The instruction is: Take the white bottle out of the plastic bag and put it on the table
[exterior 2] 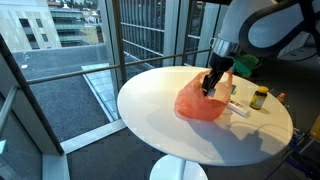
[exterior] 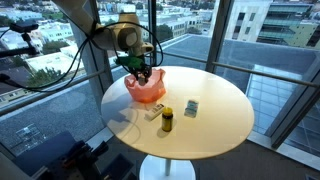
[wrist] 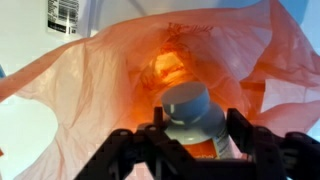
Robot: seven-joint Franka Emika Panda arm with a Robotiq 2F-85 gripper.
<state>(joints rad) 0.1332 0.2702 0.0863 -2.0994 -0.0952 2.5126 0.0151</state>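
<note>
An orange-pink plastic bag (exterior: 148, 92) lies on the round white table (exterior: 215, 125); the bag (exterior 2: 195, 104) and the table (exterior 2: 160, 110) show in both exterior views. My gripper (exterior: 145, 75) reaches down into the bag's mouth (exterior 2: 210, 85). In the wrist view the bag (wrist: 110, 70) gapes open around the gripper (wrist: 196, 125). The white bottle (wrist: 188, 105), with a grey-blue cap and an orange label, sits between the two black fingers. The fingers press against its sides. The bottle's lower body is hidden by the gripper.
A small dark bottle with a yellow cap (exterior: 167, 120) stands beside the bag, also in an exterior view (exterior 2: 259, 97). A white object (exterior: 152, 112) lies next to it. A small card or box (exterior: 191, 108) lies further along. Glass walls surround the table.
</note>
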